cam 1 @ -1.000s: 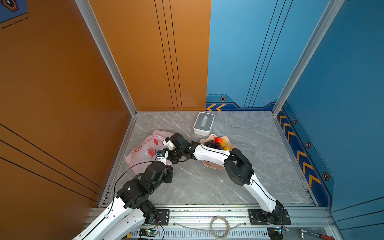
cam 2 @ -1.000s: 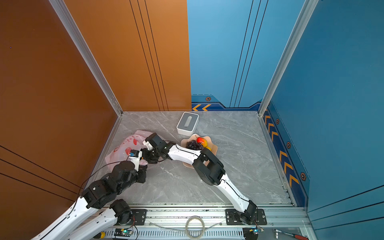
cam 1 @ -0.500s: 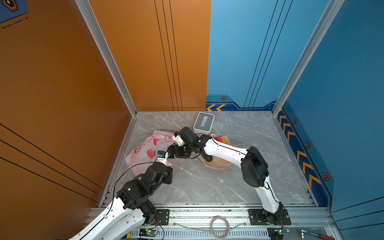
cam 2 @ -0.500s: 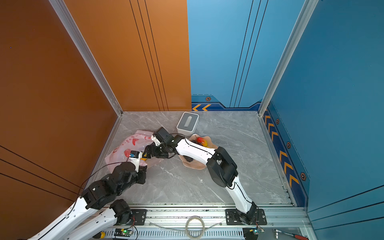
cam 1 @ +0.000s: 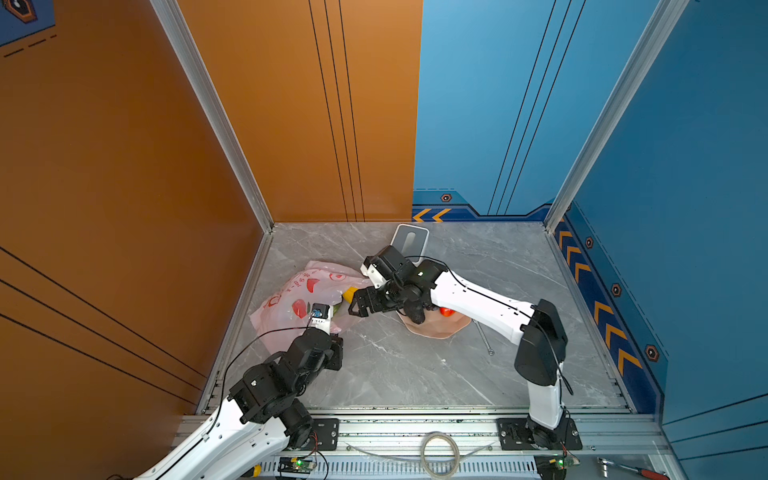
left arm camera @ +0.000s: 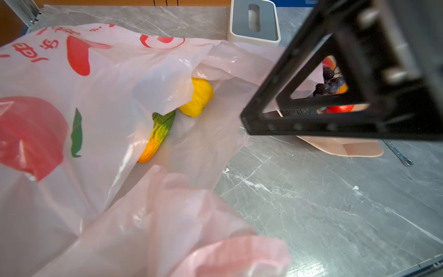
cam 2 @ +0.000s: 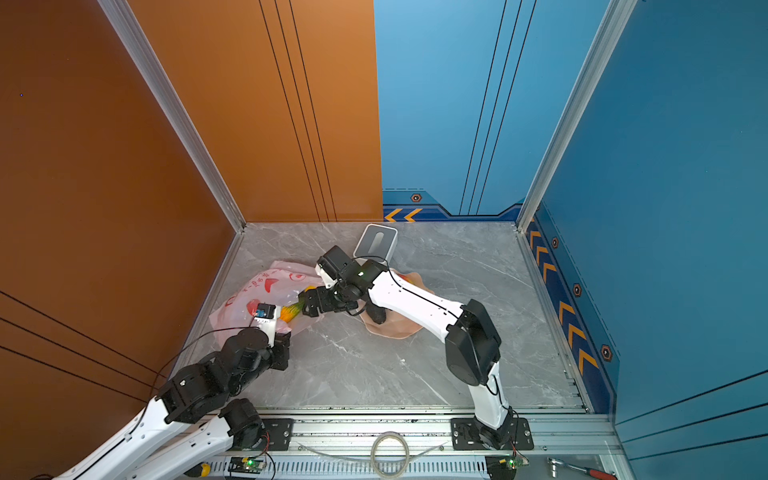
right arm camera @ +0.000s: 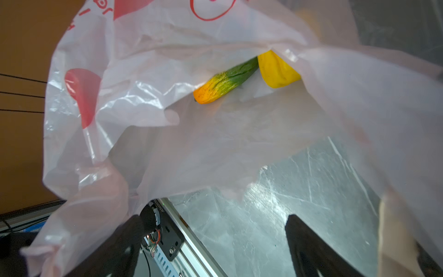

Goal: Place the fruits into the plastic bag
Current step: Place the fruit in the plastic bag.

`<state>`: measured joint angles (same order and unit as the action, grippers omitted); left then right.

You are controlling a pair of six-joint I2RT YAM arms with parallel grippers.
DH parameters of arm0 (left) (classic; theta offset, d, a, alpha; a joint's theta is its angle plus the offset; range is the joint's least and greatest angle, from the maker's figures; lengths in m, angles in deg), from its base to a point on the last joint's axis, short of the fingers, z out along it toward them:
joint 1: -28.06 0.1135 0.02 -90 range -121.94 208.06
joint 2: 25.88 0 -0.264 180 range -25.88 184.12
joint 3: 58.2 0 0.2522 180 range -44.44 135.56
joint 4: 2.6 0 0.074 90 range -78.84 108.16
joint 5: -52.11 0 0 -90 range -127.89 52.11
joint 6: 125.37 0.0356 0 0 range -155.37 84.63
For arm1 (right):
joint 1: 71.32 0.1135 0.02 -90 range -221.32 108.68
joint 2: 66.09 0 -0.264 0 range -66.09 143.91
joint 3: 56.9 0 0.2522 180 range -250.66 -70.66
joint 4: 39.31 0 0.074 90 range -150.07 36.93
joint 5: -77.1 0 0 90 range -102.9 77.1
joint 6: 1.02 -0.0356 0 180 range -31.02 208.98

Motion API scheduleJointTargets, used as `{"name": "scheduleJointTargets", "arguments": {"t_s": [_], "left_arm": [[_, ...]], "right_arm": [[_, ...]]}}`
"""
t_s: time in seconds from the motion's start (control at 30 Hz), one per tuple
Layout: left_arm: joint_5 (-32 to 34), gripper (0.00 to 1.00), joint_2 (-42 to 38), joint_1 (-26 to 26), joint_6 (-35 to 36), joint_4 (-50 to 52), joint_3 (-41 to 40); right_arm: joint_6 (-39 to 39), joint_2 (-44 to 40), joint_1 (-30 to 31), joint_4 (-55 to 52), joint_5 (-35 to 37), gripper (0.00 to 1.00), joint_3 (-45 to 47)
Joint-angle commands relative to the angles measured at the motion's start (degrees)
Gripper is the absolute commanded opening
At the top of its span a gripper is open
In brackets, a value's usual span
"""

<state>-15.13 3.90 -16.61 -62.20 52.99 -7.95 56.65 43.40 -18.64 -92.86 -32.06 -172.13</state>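
Grey marble floor [cam 1: 415, 374] fills the lower middle of both top views, between orange and blue walls. Left of centre lies the plastic bag [cam 1: 299, 291]. My left gripper [cam 1: 332, 328] is clamped tight on its near edge, pink film bunched there. My right gripper [cam 1: 360, 303] sits at the bag's mouth, jaws wide apart, empty. Inside lie 2 fruits side by side: a yellow fruit [left arm camera: 197, 97] and a green-to-orange fruit [left arm camera: 158, 134]. Right of the bag, the peach plate [cam 1: 436, 328] holds a grape bunch [left arm camera: 329, 84].
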Motion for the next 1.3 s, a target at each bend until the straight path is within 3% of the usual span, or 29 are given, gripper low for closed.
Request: {"name": "scheduleJointTargets", "arguments": {"t_s": [0.0, 0.23, 0.53, 0.77, 0.9, 1.03, 1.27], "left_arm": [[1.5, 0.0, 0.2, -0.5, -0.6, 1.0, 1.4], [1.5, 0.0, 0.6, -0.5, -0.5, 1.0, 1.4], [0.9, 0.0, 1.6, 0.2, -0.3, 1.0, 1.7], [1.4, 0.0, 0.9, 0.5, -0.5, 1.0, 1.4], [1.7, 0.0, 1.1, 0.5, -0.6, 0.9, 1.2], [1.6, 0.0, 2.1, 0.5, -0.5, 0.9, 1.4], [1.2, 0.0, 2.6, 0.3, -0.5, 0.9, 1.4]], "right_arm": [[2.0, -6.0, -0.9, -3.5, 3.5, 0.99, 2.7], [5.2, -15.3, -4.9, -8.9, 13.2, 1.0, 6.7], [10.7, -20.0, -17.3, -15.3, 16.4, 1.0, 13.0], [28.1, -14.5, -18.6, -25.1, 20.1, 1.0, 8.8], [35.2, -9.7, -17.3, -28.1, 25.9, 1.0, 7.8], [36.4, -5.9, -16.1, -27.3, 31.4, 1.0, 8.0], [35.2, -2.4, -15.9, -21.7, 32.2, 1.0, 10.0]]}}
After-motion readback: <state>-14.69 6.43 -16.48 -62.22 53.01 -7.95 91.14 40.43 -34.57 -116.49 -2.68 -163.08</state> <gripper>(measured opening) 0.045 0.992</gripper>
